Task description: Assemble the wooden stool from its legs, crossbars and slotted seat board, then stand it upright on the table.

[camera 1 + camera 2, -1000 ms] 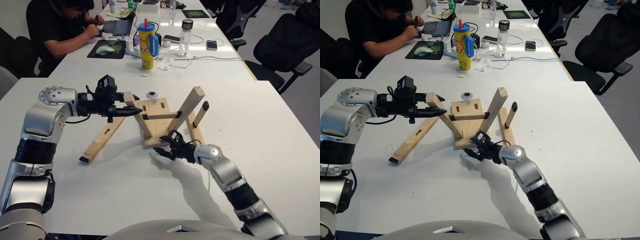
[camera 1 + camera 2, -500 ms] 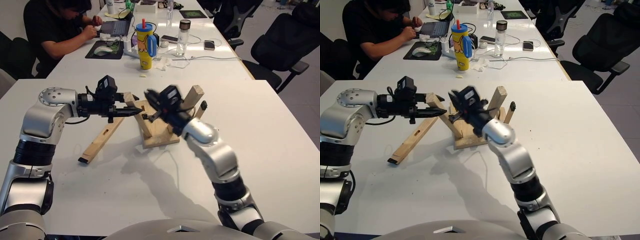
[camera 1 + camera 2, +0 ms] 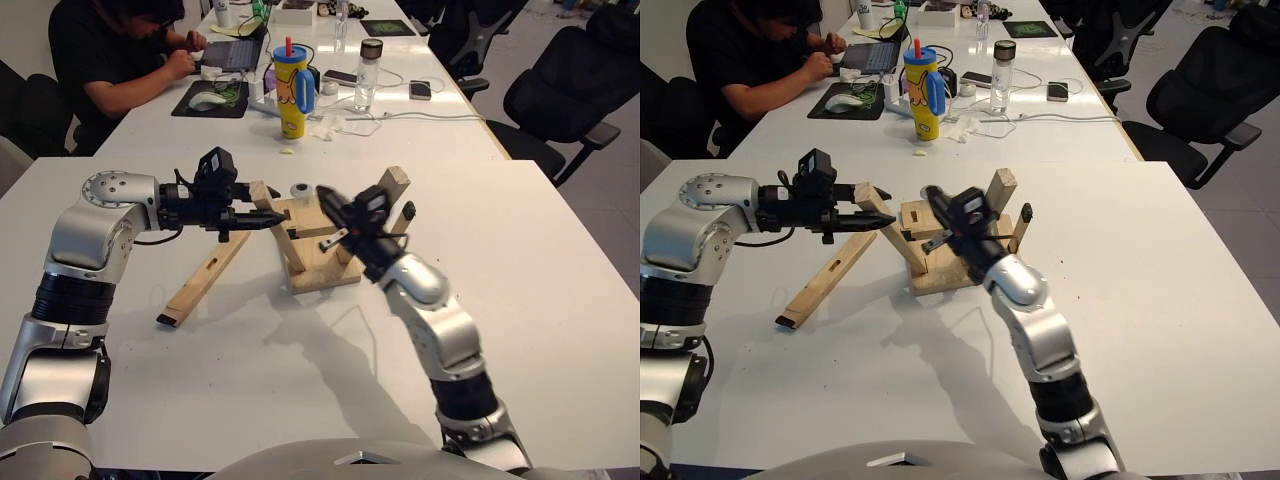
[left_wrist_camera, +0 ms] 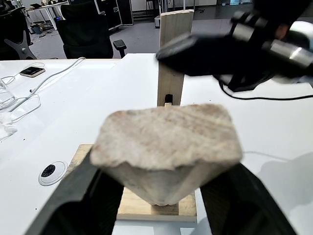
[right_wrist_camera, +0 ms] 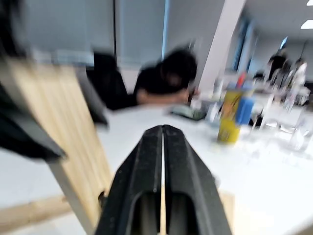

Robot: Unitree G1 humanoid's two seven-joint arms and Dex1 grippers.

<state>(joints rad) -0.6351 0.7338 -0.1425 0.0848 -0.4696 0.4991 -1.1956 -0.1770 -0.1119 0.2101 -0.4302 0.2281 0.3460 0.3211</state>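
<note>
One seat board (image 3: 325, 270), one gripped leg (image 4: 164, 142)

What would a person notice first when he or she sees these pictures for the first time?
The half-built wooden stool lies in the middle of the white table, with its seat board flat and its legs pointing up at angles. The left gripper is clamped on the upper end of one leg. The right gripper, fingers shut, hovers above the seat board.

Unfinished wooden stool (image 3: 318, 270), upside down.
</note>
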